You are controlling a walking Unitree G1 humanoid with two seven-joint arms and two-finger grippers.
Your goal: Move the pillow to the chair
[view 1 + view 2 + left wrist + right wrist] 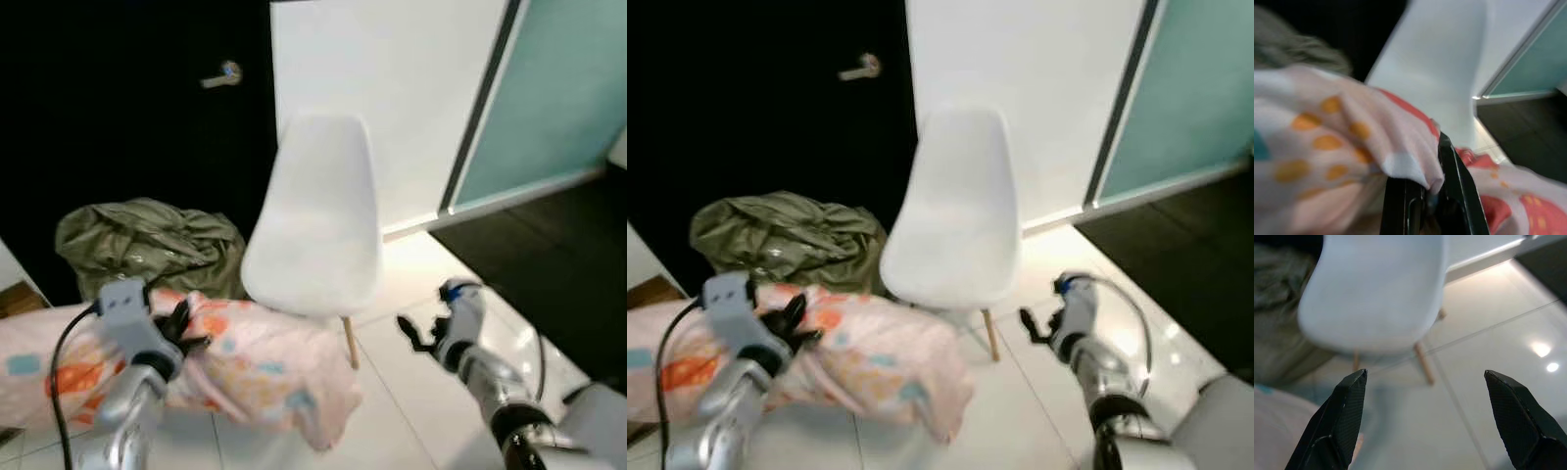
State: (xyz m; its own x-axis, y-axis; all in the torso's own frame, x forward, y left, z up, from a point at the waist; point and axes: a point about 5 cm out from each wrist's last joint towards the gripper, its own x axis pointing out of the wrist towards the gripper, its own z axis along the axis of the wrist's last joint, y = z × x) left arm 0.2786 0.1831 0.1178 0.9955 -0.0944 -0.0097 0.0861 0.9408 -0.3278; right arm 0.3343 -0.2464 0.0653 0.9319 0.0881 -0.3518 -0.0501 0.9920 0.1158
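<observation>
A fold of the pillow is pinched in your left gripper fingers, low beside the white chair. Your right gripper hangs spread and empty. The pillow could slip out because you hold so little cloth.

The pillow is soft printed cloth, matt and wrinkled. The chair has a smooth white plastic shell on pale wooden legs. The floor is glossy white tile. At ten o'clock lies crumpled, faintly shiny olive fabric.
</observation>
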